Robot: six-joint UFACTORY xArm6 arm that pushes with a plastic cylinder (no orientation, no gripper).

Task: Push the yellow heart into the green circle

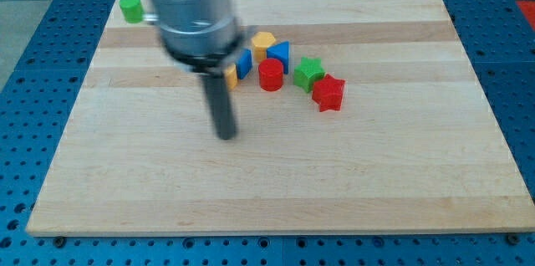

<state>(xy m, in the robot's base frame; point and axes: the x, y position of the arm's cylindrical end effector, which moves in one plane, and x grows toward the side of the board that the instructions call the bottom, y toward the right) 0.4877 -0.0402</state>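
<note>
Rod's dark tip (226,135) carries no claw and grips nothing. Up-right of it, the small yellow plastic heart (231,75) is half-hidden; the green plastic circle (129,7) lies far up-left, so contact probably comes from the heart's right.

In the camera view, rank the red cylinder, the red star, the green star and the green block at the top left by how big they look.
1. red star
2. red cylinder and green star, too alike to rank
3. green block, smallest, though it lies farther toward the view's top, so distance may shrink it.
</note>
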